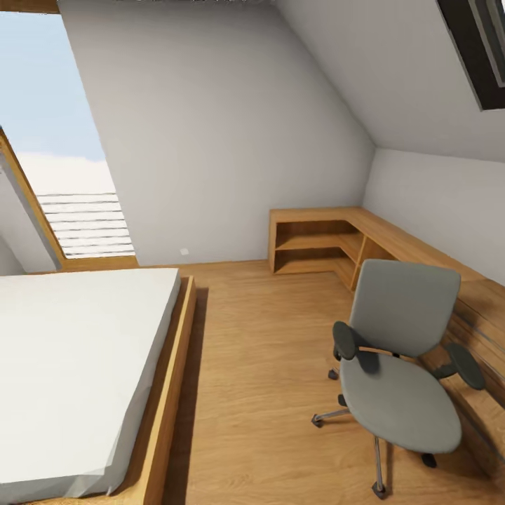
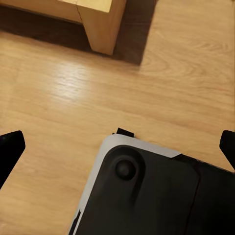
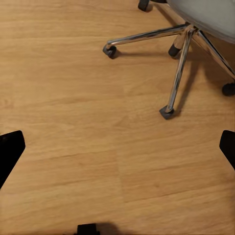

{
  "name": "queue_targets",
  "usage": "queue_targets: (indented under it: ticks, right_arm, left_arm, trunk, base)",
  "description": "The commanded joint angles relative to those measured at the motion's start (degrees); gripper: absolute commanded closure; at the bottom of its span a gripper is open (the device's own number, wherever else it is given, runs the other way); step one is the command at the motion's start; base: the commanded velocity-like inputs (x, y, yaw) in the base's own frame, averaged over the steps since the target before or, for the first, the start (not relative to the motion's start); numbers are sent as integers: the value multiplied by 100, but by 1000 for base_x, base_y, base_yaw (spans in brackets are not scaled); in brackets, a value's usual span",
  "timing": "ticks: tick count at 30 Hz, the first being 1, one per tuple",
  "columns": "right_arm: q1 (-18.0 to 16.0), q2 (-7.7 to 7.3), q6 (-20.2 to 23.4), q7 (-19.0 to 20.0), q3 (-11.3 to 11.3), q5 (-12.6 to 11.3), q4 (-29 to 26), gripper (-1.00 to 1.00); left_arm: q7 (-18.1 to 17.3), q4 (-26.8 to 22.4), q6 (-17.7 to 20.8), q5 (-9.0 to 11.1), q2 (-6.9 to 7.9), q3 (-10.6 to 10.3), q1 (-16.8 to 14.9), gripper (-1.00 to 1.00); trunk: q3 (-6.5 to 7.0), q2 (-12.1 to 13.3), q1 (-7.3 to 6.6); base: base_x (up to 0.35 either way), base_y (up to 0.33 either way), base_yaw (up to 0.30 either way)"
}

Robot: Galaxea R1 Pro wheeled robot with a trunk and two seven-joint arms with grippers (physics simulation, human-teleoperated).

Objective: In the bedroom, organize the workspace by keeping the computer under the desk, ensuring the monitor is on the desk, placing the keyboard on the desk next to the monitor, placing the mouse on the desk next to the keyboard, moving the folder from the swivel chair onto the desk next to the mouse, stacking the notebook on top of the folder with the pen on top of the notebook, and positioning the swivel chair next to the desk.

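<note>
Attic bedroom, wooden floor [image 1: 266,365], grey swivel chair [image 1: 400,365], both pincers [image 2: 117,147] [image 3: 117,147] spread wide, empty.

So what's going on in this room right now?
A wheeled robot is rolling through an attic bedroom, handling nothing at this moment. Ahead stands the swivel chair, its seat bare, beside a low wooden shelf unit along the wall; a bed is on the other side. The left gripper and right gripper are open and empty, pointing down at the wooden floor.
</note>
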Motion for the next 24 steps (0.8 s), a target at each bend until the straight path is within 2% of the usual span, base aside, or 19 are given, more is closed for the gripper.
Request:
queue_targets:
  ticks: [1,10,16,20,24]
  right_arm:
    - [-6,2,-19,-21,49,-21,13,-100]
    - [-6,0,-19,-21,48,-24,13,-100]
    - [-6,-5,-18,-21,48,-23,13,-100]
    - [-6,-4,-17,-21,48,-23,13,-100]
    - [-6,-6,-17,-21,48,-23,13,-100]
  left_arm:
    - [-17,-4,-16,-6,-1,32,-5,-100]
    - [-19,-316,1,-16,-8,16,-5,-100]
    - [-25,-549,22,-37,-13,-7,-5,-100]
    - [-25,-778,35,-125,-22,-12,-5,-100]
    - [-19,-904,41,-303,-53,-15,-5,-100]
  trunk:
    - [-3,-9,3]
    - [36,-9,3]
    - [41,-9,3]
    - [42,-9,3]
    - [43,-9,3]
  base:
    - [0,0,86]
    - [7,0,33]
    - [130,0,6]
    - [246,0,2]
    - [286,0,1]
